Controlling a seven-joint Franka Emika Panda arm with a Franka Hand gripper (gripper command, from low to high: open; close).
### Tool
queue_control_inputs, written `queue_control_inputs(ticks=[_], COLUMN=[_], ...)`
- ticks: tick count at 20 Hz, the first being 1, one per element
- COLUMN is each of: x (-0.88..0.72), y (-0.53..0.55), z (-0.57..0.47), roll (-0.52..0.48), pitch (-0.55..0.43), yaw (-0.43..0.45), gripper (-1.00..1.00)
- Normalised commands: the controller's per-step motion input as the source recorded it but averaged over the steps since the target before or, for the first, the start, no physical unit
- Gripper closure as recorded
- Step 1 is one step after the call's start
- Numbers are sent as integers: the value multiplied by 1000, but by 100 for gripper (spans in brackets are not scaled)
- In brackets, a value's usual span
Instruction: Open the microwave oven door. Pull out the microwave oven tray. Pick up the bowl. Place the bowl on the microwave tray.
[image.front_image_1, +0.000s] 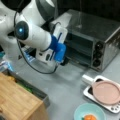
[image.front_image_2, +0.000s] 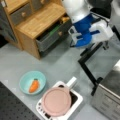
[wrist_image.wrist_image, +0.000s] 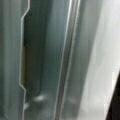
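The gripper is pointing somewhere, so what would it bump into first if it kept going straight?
Probably the microwave oven. In a front view the gripper sits at its open front, and the wrist view shows only metal close ahead. Depth is unclear.

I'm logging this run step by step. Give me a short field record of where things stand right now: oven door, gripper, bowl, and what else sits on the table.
oven: silver, knobs on its front
door: open, swung down
gripper: at the oven's open front, low by the door; jaws hidden
bowl: teal, on the table, untouched, holding a carrot
pink plate: on a white tray beside the bowl
drawer unit: wooden, one drawer open
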Motion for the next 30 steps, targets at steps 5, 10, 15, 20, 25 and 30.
queue_control_inputs(ticks=[5, 10, 15, 20, 25, 30], x=[239, 233, 150, 87, 106, 150], y=[-510, -354, -187, 74, 341, 208], z=[-98, 6, 70, 43, -6, -116], roll=[10, 7, 48, 265, 291, 243], pitch=[-12, 38, 14, -96, -152, -228], yaw=[348, 292, 292, 320, 226, 213], gripper=[-100, -100, -100, -100, -100, -100])
